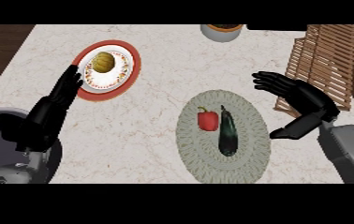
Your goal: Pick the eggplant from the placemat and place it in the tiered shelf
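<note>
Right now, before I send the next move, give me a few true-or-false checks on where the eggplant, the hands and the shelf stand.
1. The eggplant lies on the grey placemat. True.
2. The right hand is curled round the eggplant. False: it is open and apart from the eggplant, off to its right.
3. A red pepper lies on the same placemat, left of the eggplant. True.
4. The eggplant is already in the tiered shelf. False: it is on the placemat, and the shelf stands at the counter's right edge.
5. The left hand holds the pepper. False: it is open beside the white plate at the view's left.
</note>
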